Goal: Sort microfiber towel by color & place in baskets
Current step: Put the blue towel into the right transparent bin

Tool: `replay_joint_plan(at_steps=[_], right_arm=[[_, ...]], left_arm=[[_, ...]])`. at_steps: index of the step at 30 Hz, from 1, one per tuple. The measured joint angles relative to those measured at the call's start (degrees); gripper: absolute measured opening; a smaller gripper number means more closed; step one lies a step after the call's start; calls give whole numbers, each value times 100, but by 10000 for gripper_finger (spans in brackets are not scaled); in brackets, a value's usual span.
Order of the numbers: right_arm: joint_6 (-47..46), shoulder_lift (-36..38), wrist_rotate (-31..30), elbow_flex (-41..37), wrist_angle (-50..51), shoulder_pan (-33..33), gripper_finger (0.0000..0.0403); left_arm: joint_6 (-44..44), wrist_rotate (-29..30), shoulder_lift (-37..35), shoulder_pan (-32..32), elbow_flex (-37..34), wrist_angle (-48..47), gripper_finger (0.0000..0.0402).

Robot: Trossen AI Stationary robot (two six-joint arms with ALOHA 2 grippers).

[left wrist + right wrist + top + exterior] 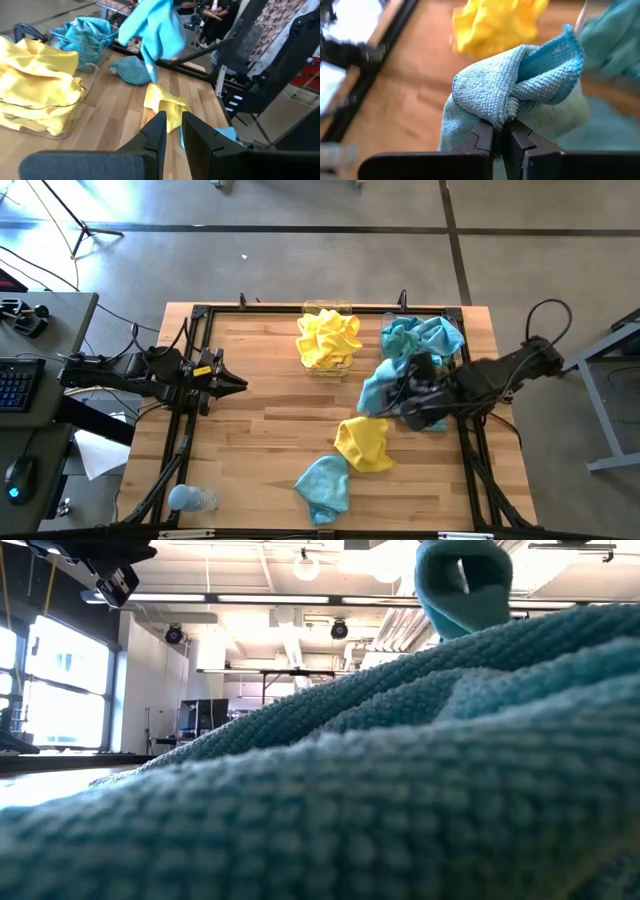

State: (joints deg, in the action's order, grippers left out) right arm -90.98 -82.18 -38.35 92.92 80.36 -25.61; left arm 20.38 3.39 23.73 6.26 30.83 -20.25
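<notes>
A: Starting at the near edge of the counter [270,430]. Anything to log?

B: Logged at the left corner: pale bottle [190,498], lying down, no part of the sort. Toward the middle: loose teal towel [323,485], bunched, unsorted. Probably the cloth filling the low view.

A: Next back?

B: Loose yellow towel [365,442], crumpled, just beyond the teal one and touching it. Also unsorted.

A: Mid-counter?

B: Right gripper [500,132] found at the right side, fingers pinching the held teal towel [515,90] by a fold. Towel draped from the fingers, off the wood by the look of the left wrist view. Left gripper [228,384] waiting at the left side, fingers drawn together, nothing between them.

A: Far edge?

B: Two baskets, side by side. Yellow basket [327,307] stuffed with yellow cloth. Teal basket [90,40] to its right, heaped with teal spilling over the rim.

A: Step in hand?

B: Judged as carrying a teal towel to the teal basket; three loose towels outstanding.

A: Requirements for the next move?

B: Carry farther and slightly right, clear the rim, release above the heap. Risk noted: pile already high, so drop well inside or expect overhang.
</notes>
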Motion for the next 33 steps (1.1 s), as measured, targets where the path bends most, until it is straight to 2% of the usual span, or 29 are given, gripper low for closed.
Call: replay_joint_plan(at_steps=[6, 11, 21, 27, 29, 33], right_arm=[[115, 569, -834, 2, 454, 526, 12], [558, 941, -1105, 2, 895, 1306, 12], [2515, 1052, -930, 2, 966, 3211, 3], [3178, 1052, -1236, 2, 960, 4074, 2], [3315, 1052, -1125, 2, 872, 4279, 1], [3716, 1014, -520, 2, 334, 4425, 1]], left_arm=[[-164, 292, 0, -2, 0, 2, 50], [-295, 511, 0, -2, 0, 0, 50], [-397, 1001, 0, -2, 0, 0, 50], [-453, 1344, -2, -3, 0, 48, 50], [-453, 1466, 0, -2, 0, 48, 50], [-455, 1758, -1, -3, 0, 46, 50]])
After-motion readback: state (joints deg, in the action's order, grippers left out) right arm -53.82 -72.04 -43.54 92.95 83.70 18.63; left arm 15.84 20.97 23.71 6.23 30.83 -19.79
